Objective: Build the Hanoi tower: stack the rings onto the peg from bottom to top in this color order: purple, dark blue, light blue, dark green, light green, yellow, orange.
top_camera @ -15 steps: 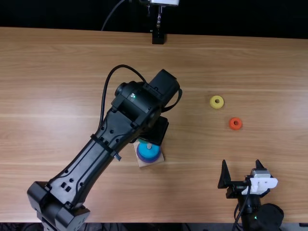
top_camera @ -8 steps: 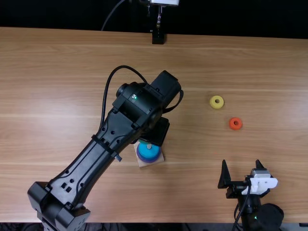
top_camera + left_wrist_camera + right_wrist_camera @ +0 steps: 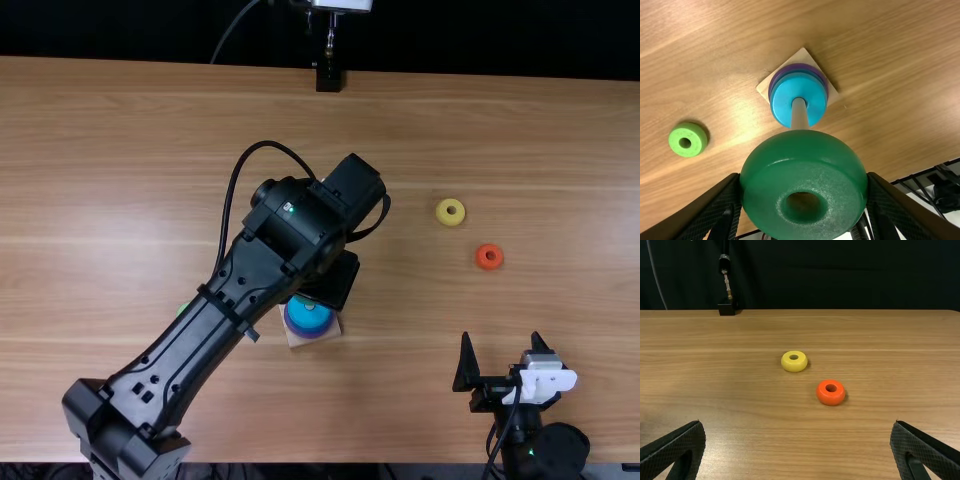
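And here is the dark green ring (image 3: 802,142), gripped between the two fingers of the left gripper (image 3: 328,283), one finger pressed on either side of it! The left wrist view has it raised off the table (image 3: 150,120), close by the upper end of the pale peg (image 3: 799,116); whether ring and peg are touching, I cannot tell.

Down the peg we go: the light blue ring (image 3: 782,102) on top, a rim of the dark blue ring (image 3: 800,71) showing under it, then the purple ring (image 3: 801,65), lowest of the three, resting on the square wooden base (image 3: 765,88). Three on, in order!

Out to the side, the light green ring (image 3: 677,138) lies flat on the wood, apart from the base; in the top view just a sliver of it peeps out beside the left arm (image 3: 200,335).

Over to the right of the base in the top view, the yellow ring (image 3: 441,211) and the orange ring (image 3: 480,257) lie near each other, not touching, the orange one nearer the table's near edge. Nearer still, there's the right gripper (image 3: 502,340), its fingers spread wide apart. And at the far edge stands a black block (image 3: 328,78) under a metal rod.
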Tool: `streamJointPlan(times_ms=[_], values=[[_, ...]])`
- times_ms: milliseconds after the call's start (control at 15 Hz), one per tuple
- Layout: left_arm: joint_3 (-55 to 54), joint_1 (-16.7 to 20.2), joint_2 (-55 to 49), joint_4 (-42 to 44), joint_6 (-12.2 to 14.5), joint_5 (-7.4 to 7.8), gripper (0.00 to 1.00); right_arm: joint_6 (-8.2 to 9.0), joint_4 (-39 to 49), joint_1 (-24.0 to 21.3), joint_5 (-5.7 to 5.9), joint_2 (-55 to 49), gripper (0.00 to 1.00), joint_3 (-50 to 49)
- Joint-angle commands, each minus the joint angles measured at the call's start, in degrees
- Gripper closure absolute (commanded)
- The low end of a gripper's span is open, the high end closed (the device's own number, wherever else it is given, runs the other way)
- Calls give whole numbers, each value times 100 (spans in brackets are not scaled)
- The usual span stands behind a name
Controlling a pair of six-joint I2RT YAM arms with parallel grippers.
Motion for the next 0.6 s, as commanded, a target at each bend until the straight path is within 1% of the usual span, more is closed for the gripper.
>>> streamJointPlan(times_ms=[0,533], values=[[211,-80,144,-14,-88,39,100,-15,-478,-56,-49,-73,0,-339],[123,-36,338,-14,-77,18,100,-15,-478,-56,-49,-73,0,-339]])
